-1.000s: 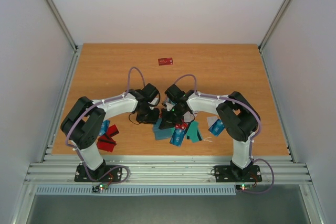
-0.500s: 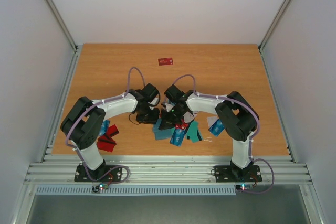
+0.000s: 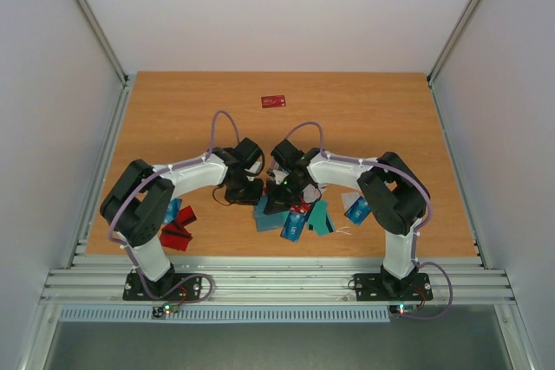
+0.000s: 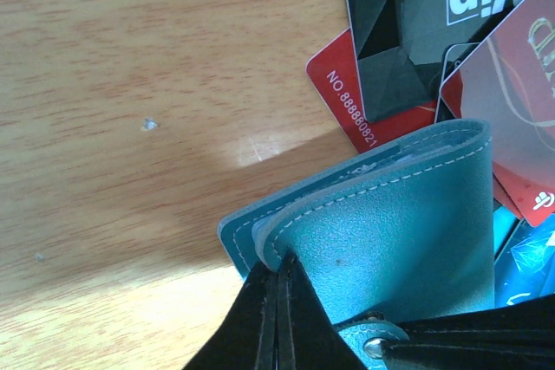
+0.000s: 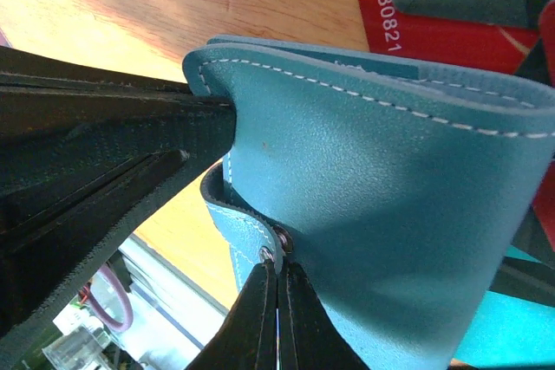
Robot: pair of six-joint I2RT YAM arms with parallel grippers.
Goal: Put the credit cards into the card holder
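Card holder (image 4: 399, 240) unmoved since a second ago; left gripper (image 4: 279, 273) and right gripper (image 5: 277, 279) both clamp it.

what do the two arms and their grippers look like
Both the left arm and right arm have white links, bulky black joints and a lilac cable looping along them. Black base plates carry small red and green lights. The left gripper and right gripper have thin, black, tapered fingers.
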